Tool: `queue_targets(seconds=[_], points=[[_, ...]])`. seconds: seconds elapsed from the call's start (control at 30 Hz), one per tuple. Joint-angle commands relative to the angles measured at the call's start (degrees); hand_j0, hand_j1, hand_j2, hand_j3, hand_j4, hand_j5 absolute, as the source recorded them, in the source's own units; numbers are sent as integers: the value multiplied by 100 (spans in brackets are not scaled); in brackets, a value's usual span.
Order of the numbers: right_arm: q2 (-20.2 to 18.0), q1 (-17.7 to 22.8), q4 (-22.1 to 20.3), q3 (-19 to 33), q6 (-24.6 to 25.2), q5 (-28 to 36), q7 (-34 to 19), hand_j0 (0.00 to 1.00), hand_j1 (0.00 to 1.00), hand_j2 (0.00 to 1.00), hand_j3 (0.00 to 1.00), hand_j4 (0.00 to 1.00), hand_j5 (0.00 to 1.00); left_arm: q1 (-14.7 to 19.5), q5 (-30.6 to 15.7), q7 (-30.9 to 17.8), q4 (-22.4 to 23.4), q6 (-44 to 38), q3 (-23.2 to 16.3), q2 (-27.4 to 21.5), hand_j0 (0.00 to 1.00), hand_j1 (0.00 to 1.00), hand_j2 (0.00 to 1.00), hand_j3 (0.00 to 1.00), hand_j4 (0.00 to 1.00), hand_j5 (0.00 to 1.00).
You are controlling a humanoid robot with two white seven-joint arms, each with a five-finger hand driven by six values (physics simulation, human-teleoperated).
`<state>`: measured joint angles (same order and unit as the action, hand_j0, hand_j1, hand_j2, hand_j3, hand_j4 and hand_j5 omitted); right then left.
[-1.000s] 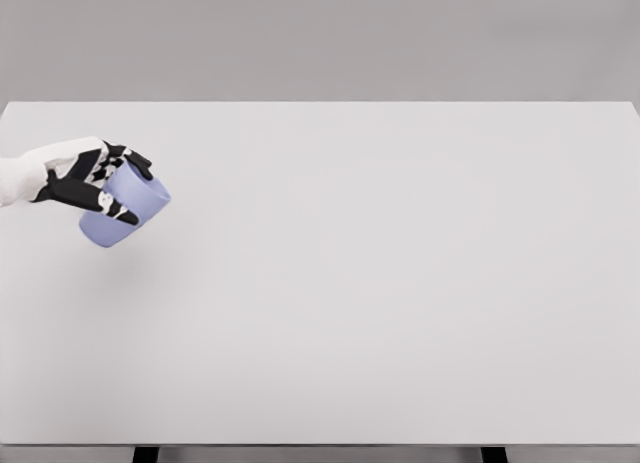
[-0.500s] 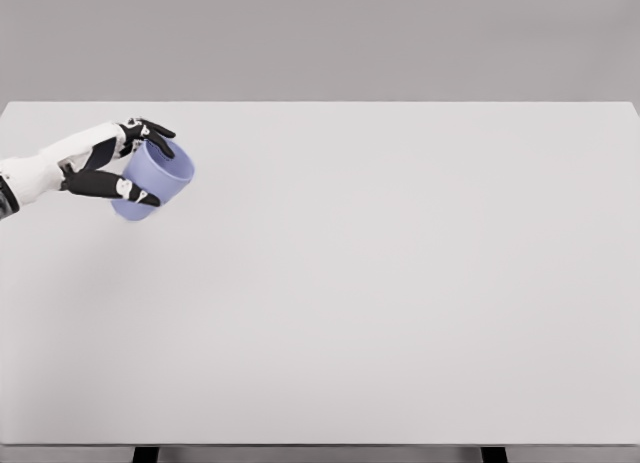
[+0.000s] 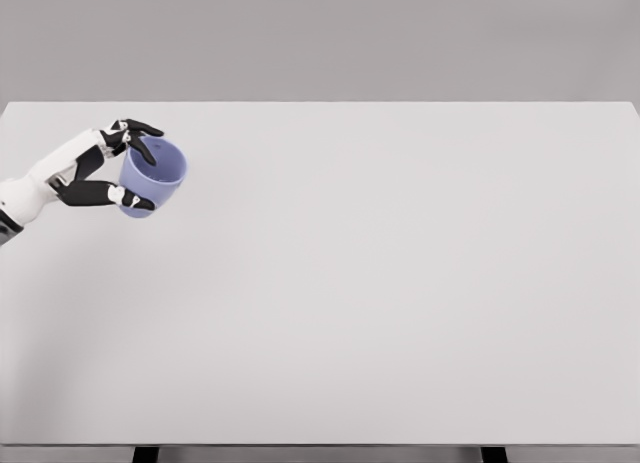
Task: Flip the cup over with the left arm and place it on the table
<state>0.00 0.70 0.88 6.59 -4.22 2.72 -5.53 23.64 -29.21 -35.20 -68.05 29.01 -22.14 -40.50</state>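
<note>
A lavender-blue cup is held above the far left of the white table. It is tilted, with its open mouth facing up and to the right, so I can see inside it. My left hand comes in from the left edge and is shut on the cup, black fingers over its upper rim and the thumb under its lower side. The cup's base is partly hidden behind the fingers. My right arm does not show.
The table's front edge runs along the bottom of the view, with two dark legs below it. A plain grey wall stands behind the far edge.
The left hand has rotated the cup from lying sideways with its bottom toward me to mouth-up and tilted right. It rose slightly and shifted a little to the right.
</note>
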Motion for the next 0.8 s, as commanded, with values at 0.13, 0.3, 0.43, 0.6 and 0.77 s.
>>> queue_targets(seconds=[0.13,0.3,0.43,0.6,0.77], points=[[0,0,0,0,0,0,-1,100,100,100,100,100,100,-53,-181,20,679,599,8,420,44,44,44,44,44,44],[0,0,0,0,0,0,-1,100,100,100,100,100,100,-246,-638,20,943,599,17,684,44,44,44,44,44,44],[0,0,0,0,0,0,-1,100,100,100,100,100,100,-264,-700,20,1119,599,17,807,44,44,44,44,44,44],[0,0,0,0,0,0,-1,100,100,100,100,100,100,-325,-744,20,1312,599,61,974,44,44,44,44,44,44],[0,0,0,0,0,0,-1,100,100,100,100,100,100,-325,-744,20,1312,599,79,983,43,43,43,43,43,43]])
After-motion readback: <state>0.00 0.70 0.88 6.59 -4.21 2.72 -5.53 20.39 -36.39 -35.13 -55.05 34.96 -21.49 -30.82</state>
